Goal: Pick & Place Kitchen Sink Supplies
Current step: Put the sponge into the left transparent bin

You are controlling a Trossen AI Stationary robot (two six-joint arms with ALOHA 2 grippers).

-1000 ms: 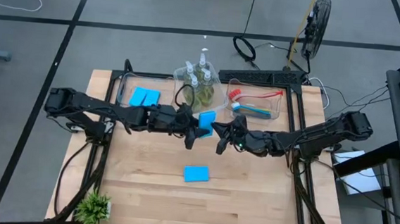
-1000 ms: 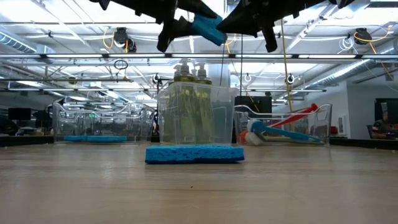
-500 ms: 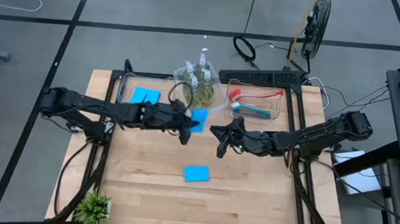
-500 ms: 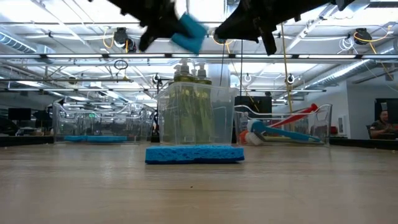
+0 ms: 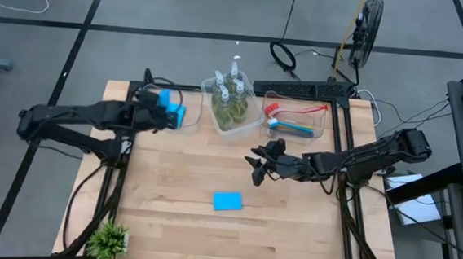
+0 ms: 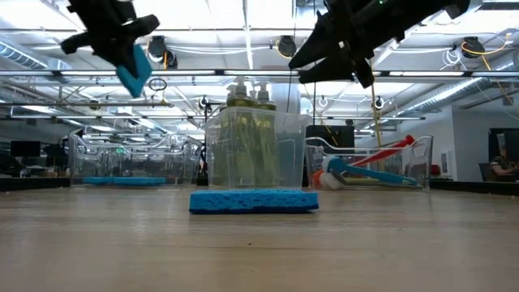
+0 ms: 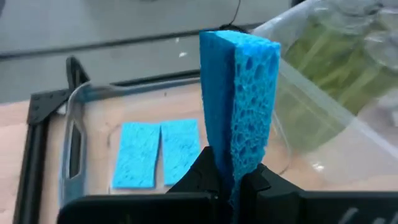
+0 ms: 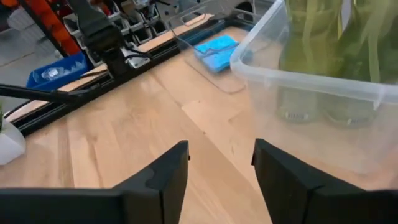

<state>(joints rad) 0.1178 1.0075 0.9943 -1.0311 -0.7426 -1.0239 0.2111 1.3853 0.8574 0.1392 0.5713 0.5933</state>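
Note:
A light-blue sponge is held in the air by my left gripper, which is shut on it above the middle of the left clear tub. Two more sponges lie flat on that tub's floor. Another sponge lies flat on the table's middle. The middle tub holds the pump bottles, and the right tub holds the brushes. My right gripper hangs open over the table's middle with nothing between its fingers. My left gripper pinches the sponge's one end between its two fingers, one on each broad face. The fingers slant downward from the table's left side. The sponge sticks out beyond the fingertips, edge-on and tilted, lifted clear above the left tub.
A small potted plant stands at the near left corner. Black frame rails run along both sides of the table. Bare wood lies between the lone sponge and the tubs.
My left gripper has shut on the sponge that my right gripper held up at the table's middle. It has carried the sponge toward the left edge, to above the left tub, turning as it went. My right gripper has opened, let go and tipped a little downward.

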